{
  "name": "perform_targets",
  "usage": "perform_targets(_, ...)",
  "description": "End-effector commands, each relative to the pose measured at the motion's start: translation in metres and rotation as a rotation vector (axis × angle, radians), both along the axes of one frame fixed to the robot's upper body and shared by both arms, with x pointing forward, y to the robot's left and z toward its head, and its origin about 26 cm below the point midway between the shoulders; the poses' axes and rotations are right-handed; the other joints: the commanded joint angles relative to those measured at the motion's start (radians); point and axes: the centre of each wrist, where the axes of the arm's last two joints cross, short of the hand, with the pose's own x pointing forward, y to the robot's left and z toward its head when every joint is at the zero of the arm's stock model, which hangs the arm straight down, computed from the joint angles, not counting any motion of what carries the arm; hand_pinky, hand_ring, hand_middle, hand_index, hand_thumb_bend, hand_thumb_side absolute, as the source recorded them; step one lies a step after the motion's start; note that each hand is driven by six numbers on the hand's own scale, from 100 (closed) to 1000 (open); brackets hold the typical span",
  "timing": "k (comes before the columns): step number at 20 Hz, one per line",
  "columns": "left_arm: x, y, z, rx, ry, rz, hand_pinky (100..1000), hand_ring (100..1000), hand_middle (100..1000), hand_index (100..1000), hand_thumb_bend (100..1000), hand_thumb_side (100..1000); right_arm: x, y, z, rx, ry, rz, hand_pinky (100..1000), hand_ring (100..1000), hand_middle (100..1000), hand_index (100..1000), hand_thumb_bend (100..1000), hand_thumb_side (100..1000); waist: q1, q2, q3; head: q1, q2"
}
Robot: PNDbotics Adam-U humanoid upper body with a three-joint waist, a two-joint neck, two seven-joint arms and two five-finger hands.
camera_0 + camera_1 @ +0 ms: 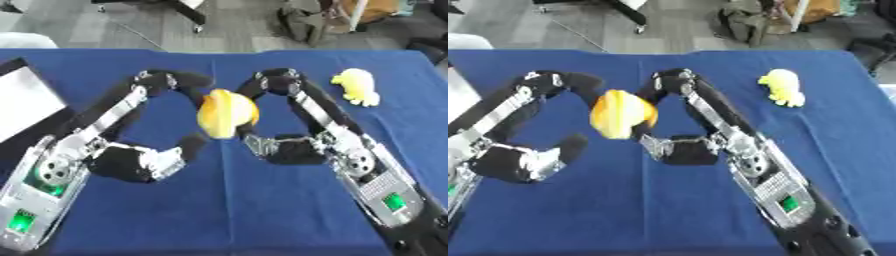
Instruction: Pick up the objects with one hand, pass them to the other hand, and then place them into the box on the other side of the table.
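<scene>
A rounded yellow-and-orange object (pixel 226 114) hangs above the middle of the blue table. My right hand (pixel 297 150) is shut on it, with a fingertip against its upper right and the thumb under its lower right. From the left, my left hand (pixel 131 162) reaches round the same object. Its long fingers (pixel 175 80) arch over the upper left and its thumb sits low at the left, with a gap showing in the right eye view. I cannot tell if the left hand touches it. A white box (pixel 26 100) with a dark rim lies at the table's left edge.
A pale yellow plush toy (pixel 357 86) lies on the blue cloth (pixel 227 210) at the far right. Beyond the table's far edge are a grey floor, chair legs and bags.
</scene>
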Motion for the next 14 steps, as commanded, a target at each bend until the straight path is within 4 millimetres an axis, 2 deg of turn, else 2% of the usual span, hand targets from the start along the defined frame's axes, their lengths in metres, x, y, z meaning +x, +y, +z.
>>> perform_targets(1, -0.005, -0.003, 0.009, 0.013, -0.064, -0.015, 925, 732, 715, 863, 307, 527, -0.003, 0.002, 0.008, 0.009, -0.015, 0.02, 585, 686, 278, 179, 100, 100, 0.0, -0.015, -0.001, -0.006, -0.003)
perform_targets(7, -0.005, -0.006, 0.01, 0.005, -0.106, 0.037, 909, 727, 712, 854, 334, 476, -0.003, 0.004, 0.008, 0.017, -0.01, 0.044, 587, 682, 278, 179, 100, 100, -0.002, -0.017, -0.004, -0.008, -0.003)
perform_targets(14, 0.001, -0.001, -0.003, 0.02, -0.124, 0.158, 906, 721, 703, 852, 326, 492, -0.003, 0.003, 0.008, 0.023, -0.003, 0.042, 587, 683, 278, 179, 100, 100, -0.004, -0.018, -0.007, -0.007, -0.003)
